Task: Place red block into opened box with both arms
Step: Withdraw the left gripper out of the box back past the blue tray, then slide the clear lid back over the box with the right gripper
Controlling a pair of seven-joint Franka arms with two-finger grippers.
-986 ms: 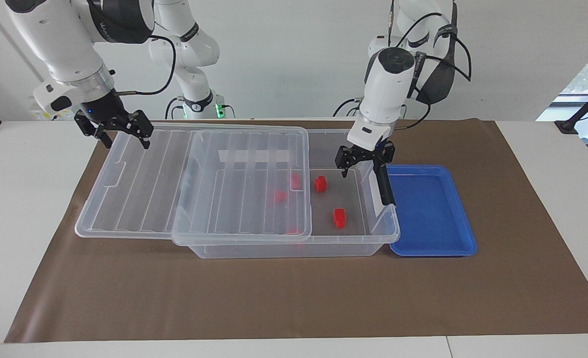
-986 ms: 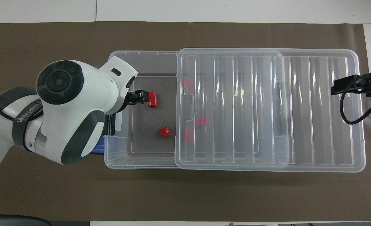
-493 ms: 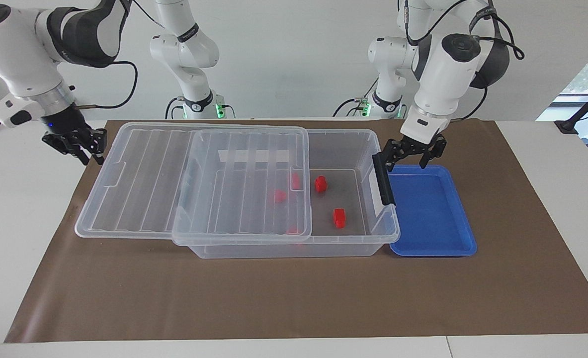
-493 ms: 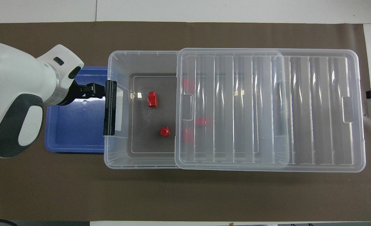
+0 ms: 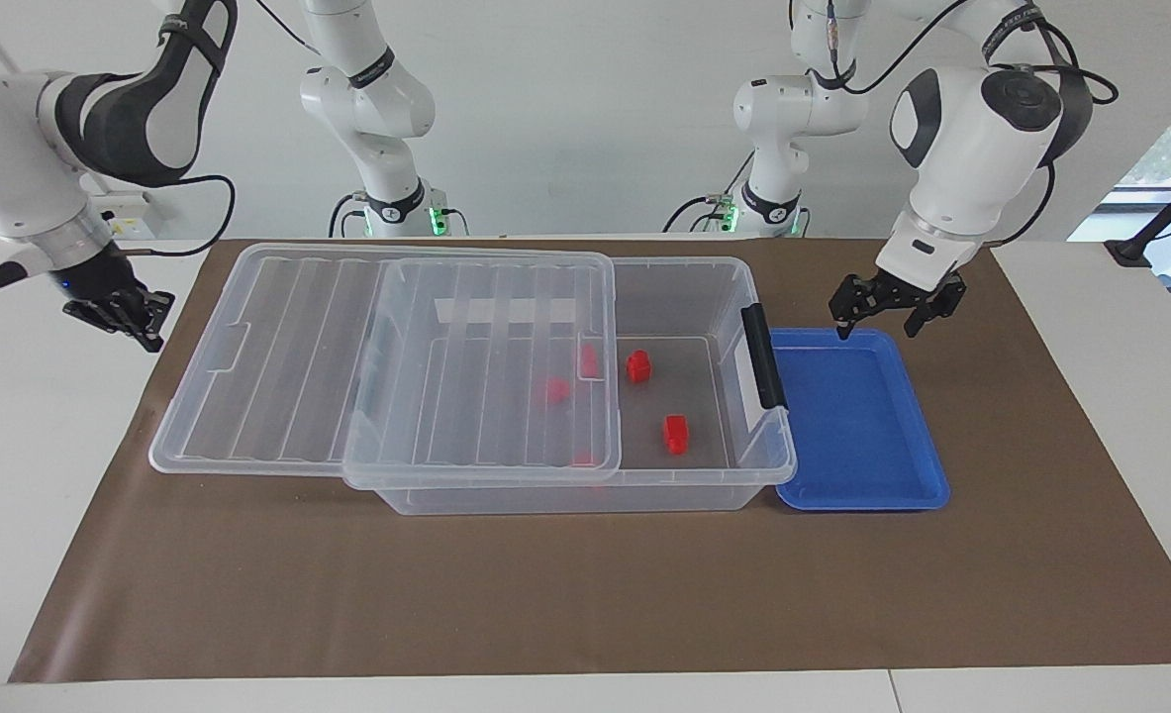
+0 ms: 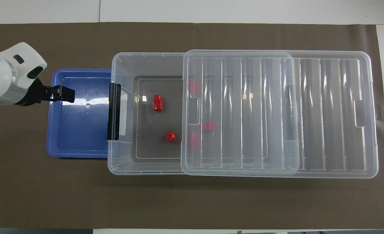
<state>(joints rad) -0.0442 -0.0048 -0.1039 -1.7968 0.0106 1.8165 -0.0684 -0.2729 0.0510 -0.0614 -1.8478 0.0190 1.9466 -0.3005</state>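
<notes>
Sitting on the brown mat [image 5: 585, 594] that covers the white surface [image 5: 1120, 327], the clear plastic box [image 5: 758, 460] has its ribbed translucent lid [image 5: 288, 356] slid partway off toward the right arm's end, leaving the end with the black clip handle [image 5: 763, 356] uncovered. Two red blocks lie on the box floor in the uncovered part: one red block [image 5: 638, 366] nearer the robots and a second red block [image 5: 676, 434] farther from them. More red shapes show blurred through the lid just beside them, at least three in the overhead view. A shallow blue tray [image 5: 927, 475] lies against the handle end of the box, toward the left arm's end of the surface. The left gripper [image 5: 887, 319] hangs over the tray's end farthest from the box, its fingers spread wide and holding nothing. The right gripper [image 5: 125, 317] hangs over the bare surface off the mat's edge at the right arm's end, apart from the lid, its fingers closed together on nothing.
</notes>
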